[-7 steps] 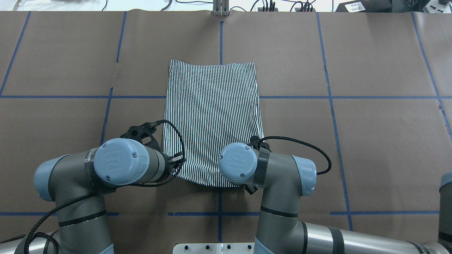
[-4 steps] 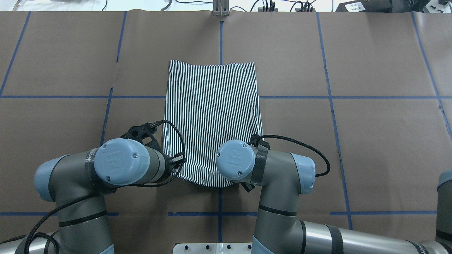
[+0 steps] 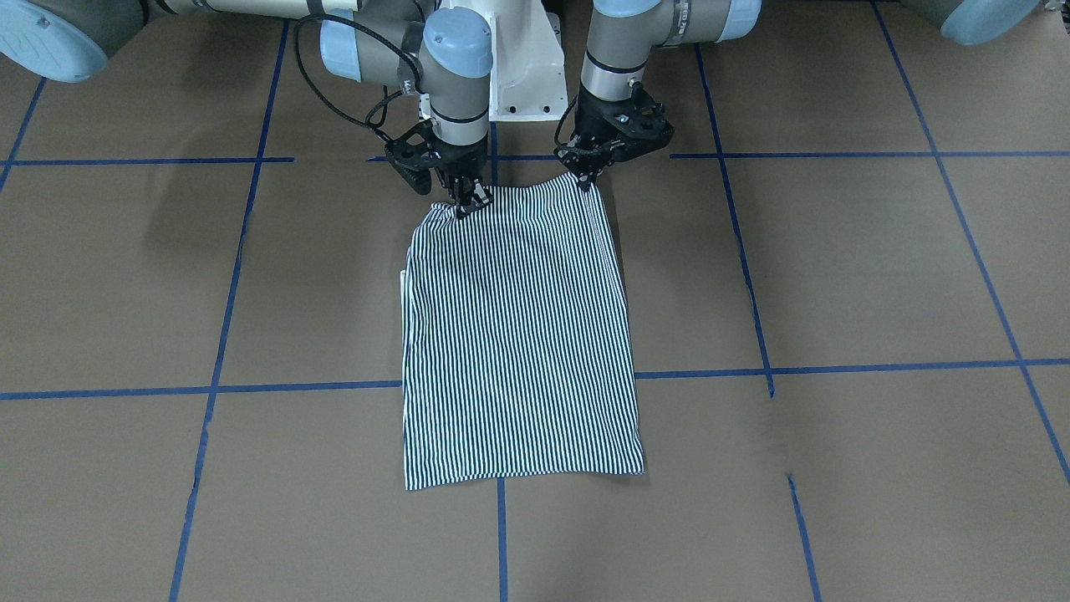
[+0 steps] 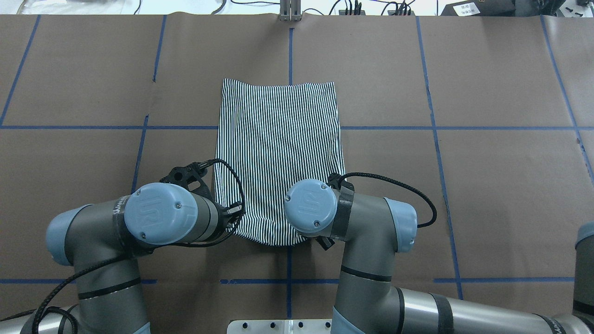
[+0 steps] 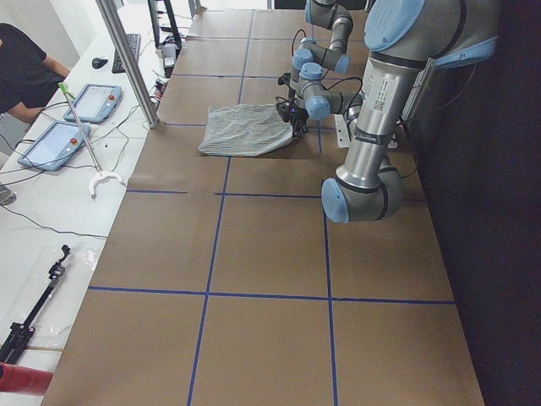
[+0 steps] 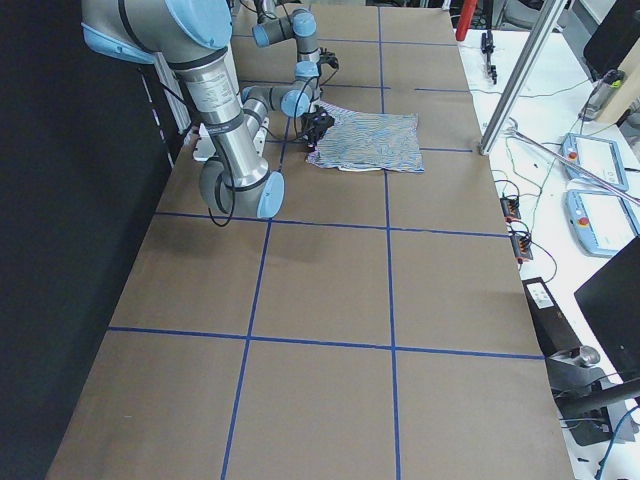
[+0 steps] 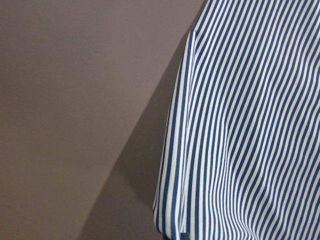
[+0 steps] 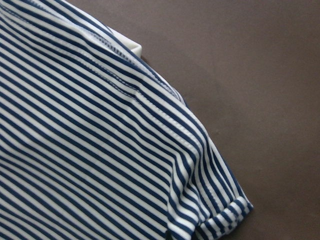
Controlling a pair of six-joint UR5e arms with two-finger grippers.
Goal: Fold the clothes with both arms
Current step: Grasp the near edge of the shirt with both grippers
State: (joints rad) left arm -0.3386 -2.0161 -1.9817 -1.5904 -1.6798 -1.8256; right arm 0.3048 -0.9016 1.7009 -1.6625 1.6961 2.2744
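Note:
The striped shirt [image 3: 518, 334] lies folded into a long rectangle on the brown table, sleeves tucked out of sight. In the front-facing view my left gripper [image 3: 588, 177] is shut on the shirt's near corner on that view's right. My right gripper [image 3: 466, 205] is shut on the other near corner. The near edge hangs slightly raised between them. From overhead the shirt [image 4: 278, 139] shows, but the left arm's wrist [image 4: 161, 213] and the right arm's wrist [image 4: 310, 206] hide both grippers. The right wrist view shows a hemmed fold [image 8: 200, 150] and a cream sliver [image 8: 127, 46].
Blue tape lines [image 3: 836, 366] grid the brown paper cover. The white pedestal base [image 3: 518, 75] stands behind the grippers. A metal post [image 4: 290, 10] rises at the table's far edge. Tablets are at a side bench.
The right gripper has closed on the shirt's near edge. The left arm has barely moved.

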